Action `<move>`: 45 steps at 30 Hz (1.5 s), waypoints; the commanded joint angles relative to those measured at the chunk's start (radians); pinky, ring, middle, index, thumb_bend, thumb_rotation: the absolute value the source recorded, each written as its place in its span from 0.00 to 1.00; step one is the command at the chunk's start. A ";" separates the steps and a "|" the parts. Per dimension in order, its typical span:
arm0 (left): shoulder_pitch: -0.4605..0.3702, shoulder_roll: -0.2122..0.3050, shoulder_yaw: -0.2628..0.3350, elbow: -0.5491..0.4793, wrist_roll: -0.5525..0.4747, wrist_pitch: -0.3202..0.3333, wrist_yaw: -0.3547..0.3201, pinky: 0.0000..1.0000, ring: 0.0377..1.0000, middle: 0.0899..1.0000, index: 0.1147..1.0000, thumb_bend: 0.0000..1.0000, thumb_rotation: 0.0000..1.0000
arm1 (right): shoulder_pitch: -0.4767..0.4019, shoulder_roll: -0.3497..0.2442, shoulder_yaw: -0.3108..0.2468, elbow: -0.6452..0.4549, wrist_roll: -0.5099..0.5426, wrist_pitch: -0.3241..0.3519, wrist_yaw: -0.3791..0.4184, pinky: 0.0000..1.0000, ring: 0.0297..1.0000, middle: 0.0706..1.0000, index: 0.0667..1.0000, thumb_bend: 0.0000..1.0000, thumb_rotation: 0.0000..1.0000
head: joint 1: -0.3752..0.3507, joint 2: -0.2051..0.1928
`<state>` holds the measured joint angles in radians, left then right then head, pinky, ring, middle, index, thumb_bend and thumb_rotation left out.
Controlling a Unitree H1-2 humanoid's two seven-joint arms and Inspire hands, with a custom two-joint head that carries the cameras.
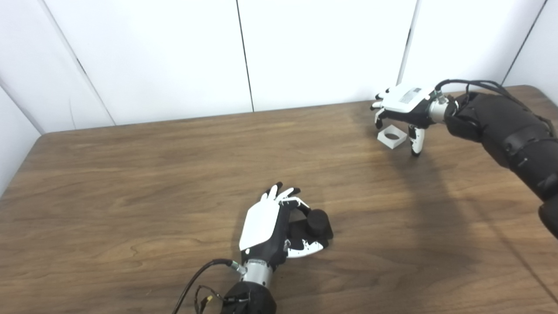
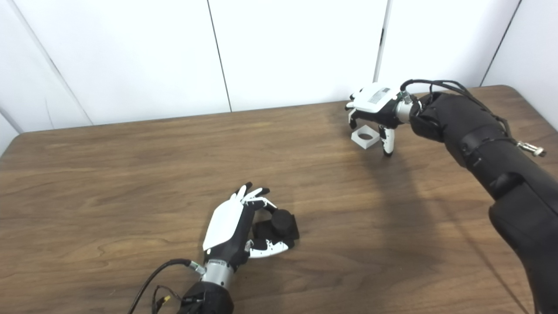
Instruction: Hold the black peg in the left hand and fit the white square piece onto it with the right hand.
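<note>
The black peg (image 1: 317,221), a short cylinder on a square black base, stands on the table near the front middle. My left hand (image 1: 266,226) lies beside it on its left. The fingers reach over the peg's far side and the thumb (image 1: 307,250) lies along its near side. The fingers are still spread, but the index finger and thumb hold the peg between them. The white square piece (image 1: 392,136), with a round hole, lies flat at the far right. My right hand (image 1: 403,104) hovers just over it, open, with its fingers (image 1: 378,114) behind the piece and its thumb (image 1: 416,140) pointing down to the piece's right.
The brown wooden table (image 1: 130,196) ends at a white panelled wall along its far edge. My right forearm (image 1: 510,131) crosses the table's right side. A cable (image 1: 196,279) loops from my left wrist near the front edge.
</note>
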<state>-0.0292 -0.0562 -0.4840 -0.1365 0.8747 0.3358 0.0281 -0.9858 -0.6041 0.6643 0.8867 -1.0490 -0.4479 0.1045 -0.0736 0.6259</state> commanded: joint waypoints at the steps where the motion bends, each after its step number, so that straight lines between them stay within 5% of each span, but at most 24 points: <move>1: 0.011 0.003 0.000 0.050 0.021 0.015 0.012 1.00 1.00 0.87 0.42 0.52 0.07 | -0.070 0.001 -0.003 0.006 0.006 -0.008 -0.037 1.00 1.00 0.94 0.71 0.87 0.17 | -0.001 0.001; 25: 0.026 -0.024 -0.010 0.063 0.020 0.018 0.044 1.00 1.00 0.87 0.42 0.52 0.07 | -0.128 0.032 0.066 0.099 0.010 -0.019 -0.050 1.00 1.00 0.93 0.70 0.84 0.15 | 0.018 0.004; 41: 0.034 -0.035 -0.005 0.071 0.010 0.020 0.063 1.00 1.00 0.87 0.42 0.52 0.07 | -0.148 0.047 0.121 0.144 0.017 -0.021 -0.085 1.00 0.99 0.89 0.56 0.81 0.14 | 0.022 0.006; 43: 0.033 -0.036 -0.005 0.073 0.009 0.020 0.064 1.00 1.00 0.87 0.42 0.52 0.07 | -0.148 0.047 0.124 0.145 0.018 -0.021 -0.088 1.00 0.99 0.89 0.49 0.62 0.14 | 0.022 0.006; 45: 0.032 -0.037 -0.005 0.076 0.007 0.018 0.067 1.00 1.00 0.87 0.42 0.52 0.07 | -0.148 0.047 0.127 0.145 0.021 -0.021 -0.090 1.00 0.99 0.89 0.47 0.56 0.14 | 0.023 0.005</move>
<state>-0.0249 -0.0679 -0.4836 -0.1171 0.8744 0.3365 0.0726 -1.0692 -0.5484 0.7912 1.0291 -1.0449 -0.4557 0.0363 -0.0506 0.6305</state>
